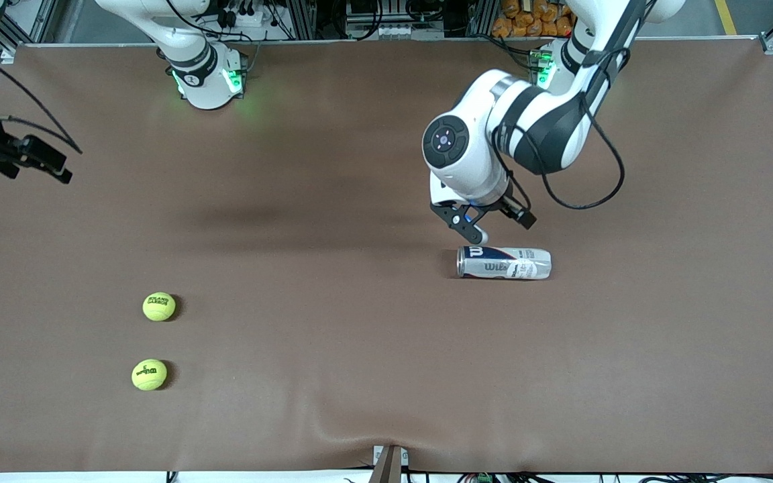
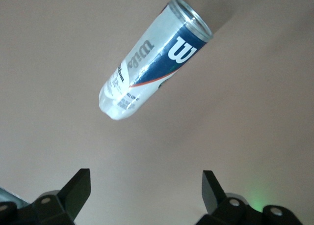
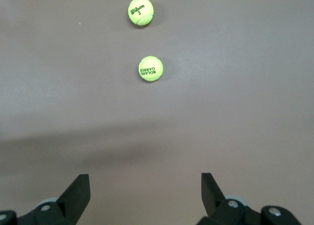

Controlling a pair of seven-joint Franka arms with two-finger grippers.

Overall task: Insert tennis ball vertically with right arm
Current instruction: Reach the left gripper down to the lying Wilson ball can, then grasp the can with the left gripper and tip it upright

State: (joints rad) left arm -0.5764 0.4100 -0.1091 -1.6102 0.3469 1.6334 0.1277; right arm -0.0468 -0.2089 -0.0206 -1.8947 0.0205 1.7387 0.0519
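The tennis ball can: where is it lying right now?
The tennis ball can lies on its side on the brown table, toward the left arm's end, just under the open left gripper, well apart from both tennis balls.

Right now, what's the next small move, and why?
Probably lower the left end effector onto the can to stand it upright: it lies on its side, fingers open just above it. The right end effector waits open; both tennis balls lie untouched.

Two tennis balls (image 1: 159,306) (image 1: 149,375), one ball can (image 1: 504,263), two arms (image 1: 192,54) (image 1: 534,121).
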